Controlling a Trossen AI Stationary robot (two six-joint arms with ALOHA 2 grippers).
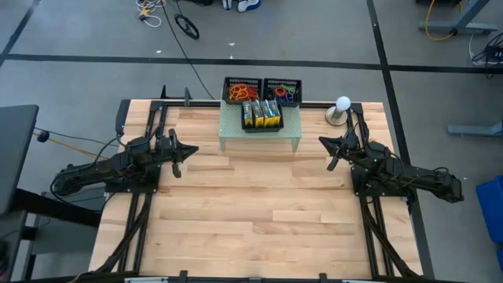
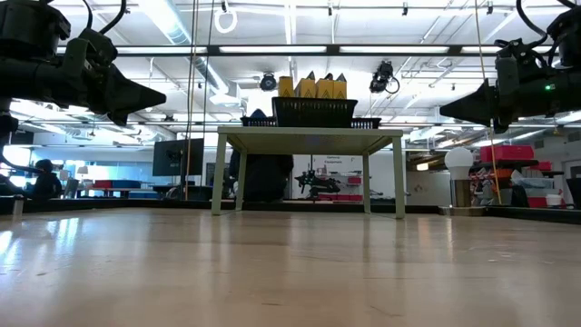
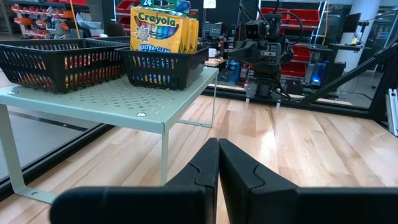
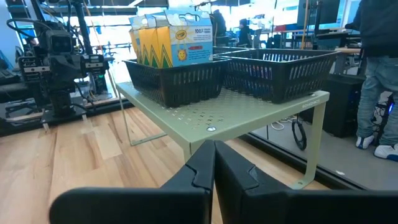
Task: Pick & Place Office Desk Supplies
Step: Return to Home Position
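Several yellow-and-green crayon boxes (image 1: 261,114) (image 3: 163,28) (image 4: 171,38) stand upright in a black mesh tray (image 3: 163,67) on the front of the pale green riser (image 1: 259,135). Behind it, two more mesh trays hold rubber bands: orange and red ones (image 1: 242,93) on the left, mixed colours (image 1: 284,93) on the right. My left gripper (image 1: 190,149) (image 3: 217,149) hovers shut to the left of the riser, pointing level at it. My right gripper (image 1: 324,142) (image 4: 213,150) hovers shut to the riser's right, also level. Neither holds anything.
A white ball-topped stand (image 1: 343,107) sits at the table's far right corner, close behind my right arm. The riser stands on thin legs (image 2: 220,173) at the table's far middle. Bare wooden tabletop (image 1: 251,212) fills the near half. A person (image 4: 379,68) stands beyond the table.
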